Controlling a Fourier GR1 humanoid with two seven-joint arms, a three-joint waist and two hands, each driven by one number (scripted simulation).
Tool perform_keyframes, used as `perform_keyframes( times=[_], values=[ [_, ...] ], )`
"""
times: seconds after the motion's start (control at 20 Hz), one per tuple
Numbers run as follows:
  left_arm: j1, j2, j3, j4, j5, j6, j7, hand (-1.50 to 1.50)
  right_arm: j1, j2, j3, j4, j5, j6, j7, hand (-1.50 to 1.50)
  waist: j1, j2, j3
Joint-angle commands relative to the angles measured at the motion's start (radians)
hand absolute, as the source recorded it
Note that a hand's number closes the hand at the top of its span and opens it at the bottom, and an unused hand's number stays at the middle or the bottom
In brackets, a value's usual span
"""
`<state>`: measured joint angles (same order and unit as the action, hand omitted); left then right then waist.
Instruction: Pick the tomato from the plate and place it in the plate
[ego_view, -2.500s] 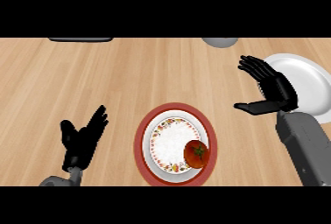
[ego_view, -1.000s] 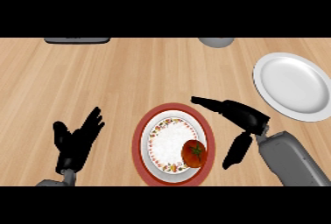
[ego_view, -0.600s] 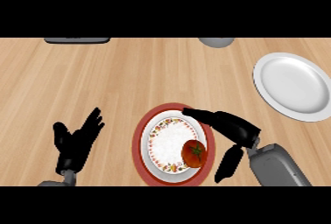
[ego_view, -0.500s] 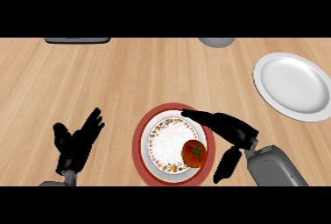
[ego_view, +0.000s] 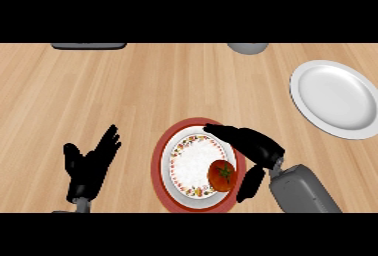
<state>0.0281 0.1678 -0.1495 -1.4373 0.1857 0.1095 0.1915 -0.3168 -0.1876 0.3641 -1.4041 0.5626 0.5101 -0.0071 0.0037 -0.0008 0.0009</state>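
The tomato (ego_view: 221, 174) sits on the near right part of the patterned plate (ego_view: 193, 162), which rests on a red plate (ego_view: 164, 150) near the middle of the wooden surface (ego_view: 148, 85). The right hand (ego_view: 251, 145) arches over that plate's right rim, fingers held together above and thumb low at the tomato's right side; it holds nothing yet, though from this angle I cannot be sure the thumb is clear of the skin. The left hand (ego_view: 88, 165) rests open at the near left.

The tomato looks round, smooth and likely slippery, soft enough to bruise, and light. I would take it across its widest part, fingers on the left flank and thumb on the right.

Counted: 1 tomato, 3 plates including the bare white plate (ego_view: 336, 97) at the far right, 2 hands.
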Motion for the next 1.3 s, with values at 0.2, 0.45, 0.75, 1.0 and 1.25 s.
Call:
perform_keyframes(
  times=[0.2, 0.45, 0.75, 1.0, 1.25],
  values=[
    [0.014, -0.022, 0.016, 0.033, -0.047, -0.041, -0.016, 0.00, 0.005, 0.032, -0.009, 0.061, 0.086, 0.040, -0.063, -1.50, -0.001, 0.001, -0.001],
    [-0.005, 0.017, 0.072, -0.007, -0.008, -0.058, 0.029, 0.00, 0.065, 0.028, 0.120, 0.093, 0.196, -0.031, -0.151, 1.50, 0.000, 0.001, -0.001],
    [0.008, -0.070, 0.036, 0.077, -0.077, -0.040, -0.077, 0.00, -0.003, 0.055, 0.050, 0.149, 0.270, -0.089, -0.217, 1.50, -0.002, 0.001, -0.001],
    [-0.039, -0.058, 0.063, 0.038, -0.074, -0.035, 0.012, 0.00, 0.076, 0.025, 0.031, 0.101, 0.321, -0.185, -0.251, 1.50, -0.005, 0.000, -0.001],
    [0.043, -0.019, 0.096, -0.012, -0.053, -0.027, 0.013, 0.00, 0.424, -0.226, 0.045, -0.193, 0.431, -0.351, -0.232, 1.50, -0.079, -0.023, -0.002]
  ],
)
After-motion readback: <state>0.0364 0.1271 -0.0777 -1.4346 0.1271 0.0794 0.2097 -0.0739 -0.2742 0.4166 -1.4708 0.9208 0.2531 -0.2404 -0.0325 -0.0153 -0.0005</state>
